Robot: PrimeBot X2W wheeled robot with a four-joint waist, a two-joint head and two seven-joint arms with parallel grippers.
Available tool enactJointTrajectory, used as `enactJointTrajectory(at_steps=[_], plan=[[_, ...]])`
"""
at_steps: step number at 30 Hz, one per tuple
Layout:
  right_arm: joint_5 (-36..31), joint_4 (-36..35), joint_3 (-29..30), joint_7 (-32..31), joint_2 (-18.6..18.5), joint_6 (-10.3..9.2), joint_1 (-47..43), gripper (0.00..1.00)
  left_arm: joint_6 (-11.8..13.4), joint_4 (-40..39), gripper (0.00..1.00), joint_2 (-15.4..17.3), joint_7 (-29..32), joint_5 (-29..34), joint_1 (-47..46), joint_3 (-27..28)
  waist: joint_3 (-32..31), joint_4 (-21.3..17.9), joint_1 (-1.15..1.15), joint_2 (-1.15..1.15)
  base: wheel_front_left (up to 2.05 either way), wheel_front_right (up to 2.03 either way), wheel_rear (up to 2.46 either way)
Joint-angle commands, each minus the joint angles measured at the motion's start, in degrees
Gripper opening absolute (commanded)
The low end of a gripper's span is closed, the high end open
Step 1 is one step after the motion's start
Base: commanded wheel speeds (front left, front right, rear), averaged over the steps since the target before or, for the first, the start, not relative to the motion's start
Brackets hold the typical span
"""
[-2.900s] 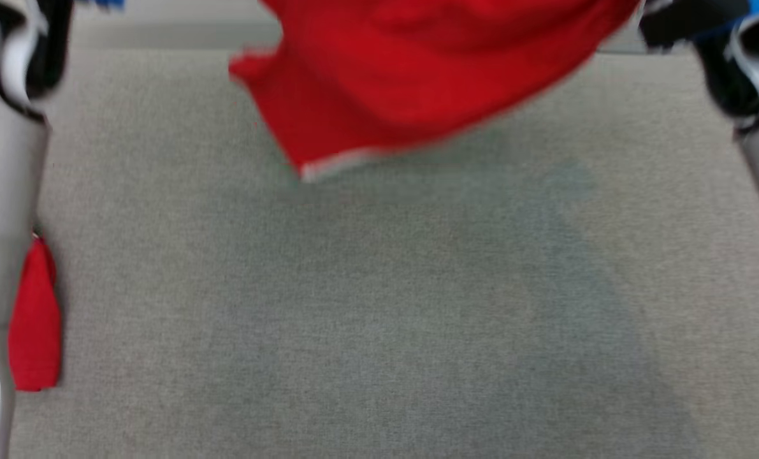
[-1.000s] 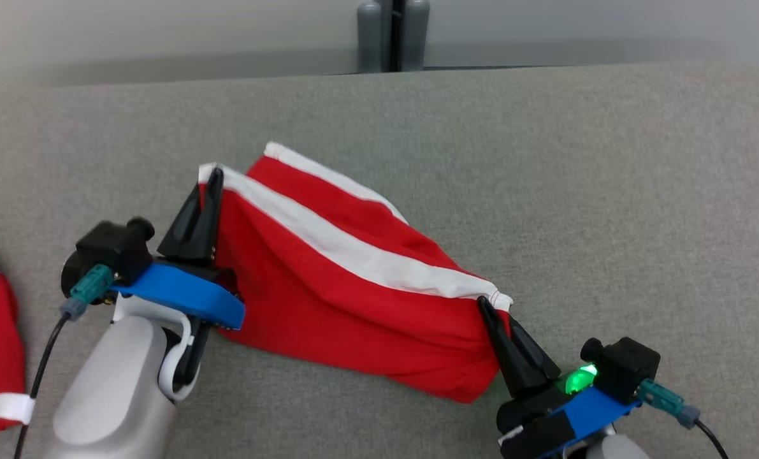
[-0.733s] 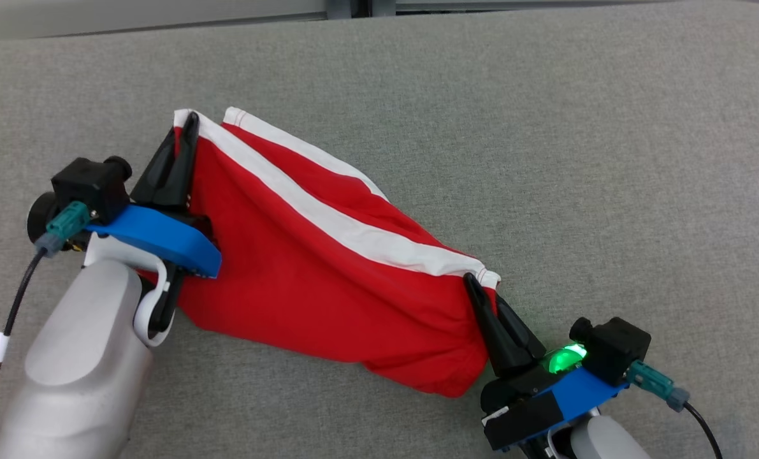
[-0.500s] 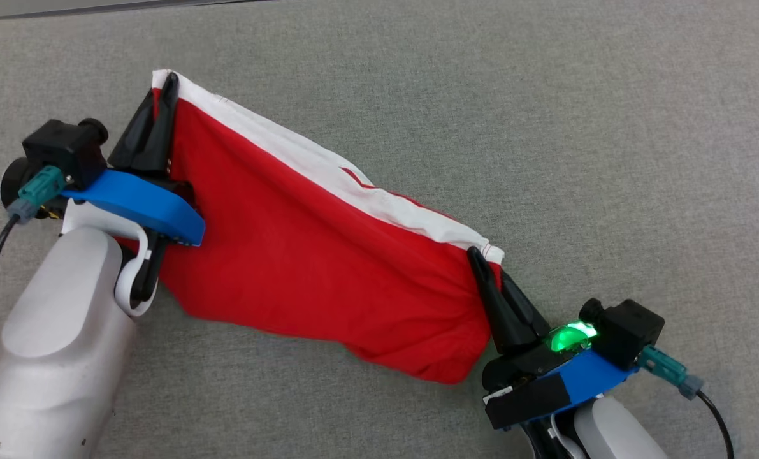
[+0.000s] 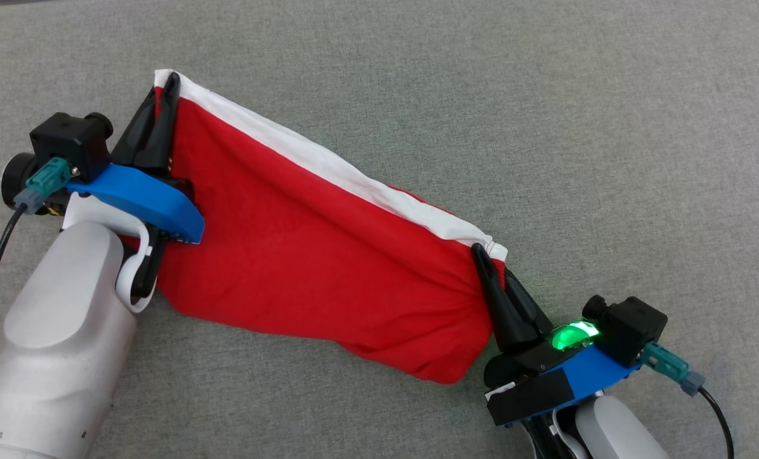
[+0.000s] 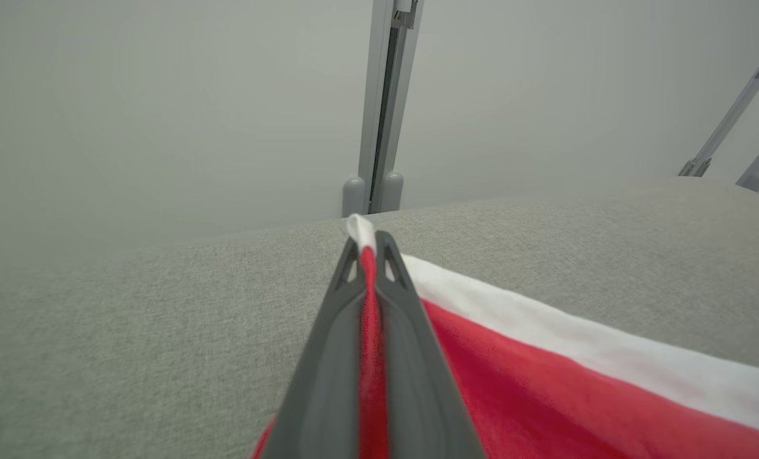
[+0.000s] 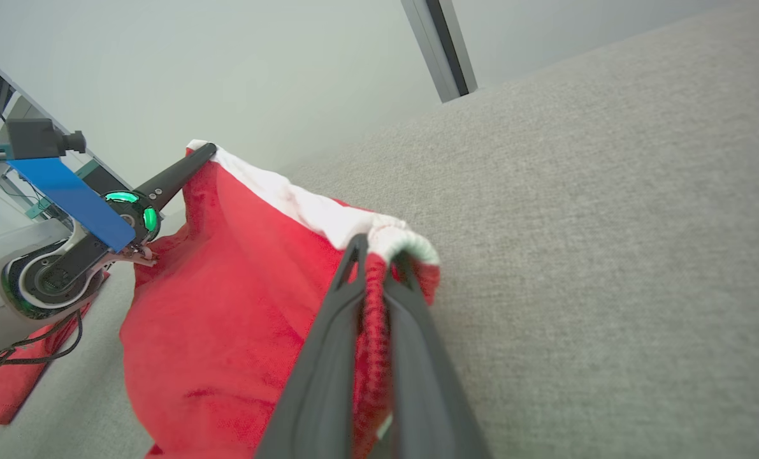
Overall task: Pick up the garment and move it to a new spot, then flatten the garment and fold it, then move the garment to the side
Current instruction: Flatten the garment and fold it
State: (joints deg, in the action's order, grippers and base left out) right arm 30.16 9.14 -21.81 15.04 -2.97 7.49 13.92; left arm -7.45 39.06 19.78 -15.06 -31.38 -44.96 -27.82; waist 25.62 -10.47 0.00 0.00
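Observation:
The garment is red cloth with a white band along its far edge, stretched slantwise over the grey table between my two grippers. My left gripper is shut on its upper left corner; in the left wrist view the red cloth runs between the fingers up to the left gripper tip. My right gripper is shut on the lower right corner, with bunched garment pinched at the right gripper tip. The cloth sags toward me below the taut band.
Grey fabric-covered table spreads all around the garment. A grey upright post stands behind the table's far edge before a pale wall. Another red cloth lies low at the left of the right wrist view, below my left arm.
The head camera tilted down, so the far edge and post left the view. The white band now lies as one straight stripe, the cloth pulled tighter. Both grips are unchanged.

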Motion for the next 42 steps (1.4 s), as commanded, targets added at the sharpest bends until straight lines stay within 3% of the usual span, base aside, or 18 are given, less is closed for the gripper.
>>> enactJointTrajectory(at_steps=[1, 2, 16, 24, 33, 34, 35, 36, 42], plan=[[0.1, 0.5, 0.2, 0.2, 0.1, 0.00, 0.8, 1.00, -0.1, 0.3, 0.90, 0.1, -0.2, -0.3, -0.2, 0.0, -0.1, 0.0, 0.00, 0.00, 0.00, 0.00, 0.00], [-0.3, 0.9, 0.4, 0.2, 0.1, 0.00, 0.8, 1.00, -0.1, 0.6, 1.00, 0.0, -0.2, -0.4, 0.1, -0.1, -0.2, 0.0, 0.00, 0.00, 0.00, 0.00, 0.00], [-4.7, 3.0, 3.4, 0.2, 0.1, 0.00, -2.5, 1.00, -0.1, 6.0, 1.00, -2.0, -0.2, -1.4, 5.5, 1.5, -4.0, 0.8, 0.00, 0.00, 0.00, 0.00, 0.00], [-5.7, 3.5, 5.9, 0.2, 0.1, 0.00, -4.9, 1.00, -0.1, 14.8, 1.00, -1.7, 0.1, -5.9, 5.2, -3.9, -7.0, 1.1, 0.00, 0.00, 0.00, 0.00, 0.00], [-8.2, 4.1, 8.5, 0.2, 0.0, 0.00, -5.8, 1.00, -0.1, 22.6, 1.00, -3.3, 6.0, -7.2, 3.2, -8.6, -8.2, 0.8, 0.00, 0.00, 0.00, 0.00, 0.00], [-8.2, 4.2, 8.5, 0.2, 0.1, 0.00, -5.8, 1.00, -0.1, 22.9, 0.80, -3.5, 6.5, -7.7, 3.4, -9.0, -8.3, 0.8, 0.00, 0.00, 0.00, 0.00, 0.00], [-8.3, 4.2, 8.6, 0.2, 0.1, 0.00, -5.8, 1.00, -0.1, 23.1, 0.24, -3.5, 6.8, -7.9, 3.5, -9.4, -8.3, 0.7, 0.00, 0.00, 0.00, 0.00, 0.00], [-8.5, 4.3, 8.8, 0.2, 0.1, 0.00, -5.9, 1.00, -0.1, 23.2, 0.00, -3.5, 6.8, -8.3, 3.6, -9.7, -8.4, 0.7, 0.00, 0.00, 0.00, 0.00, 0.00], [-10.7, 5.4, 10.7, 0.2, 0.0, 0.00, -6.6, 1.00, 0.0, 24.4, 0.00, -3.2, 3.9, -10.1, 4.5, -9.8, -10.5, 1.1, 0.00, 0.00, 0.00, 0.00, 0.00]])
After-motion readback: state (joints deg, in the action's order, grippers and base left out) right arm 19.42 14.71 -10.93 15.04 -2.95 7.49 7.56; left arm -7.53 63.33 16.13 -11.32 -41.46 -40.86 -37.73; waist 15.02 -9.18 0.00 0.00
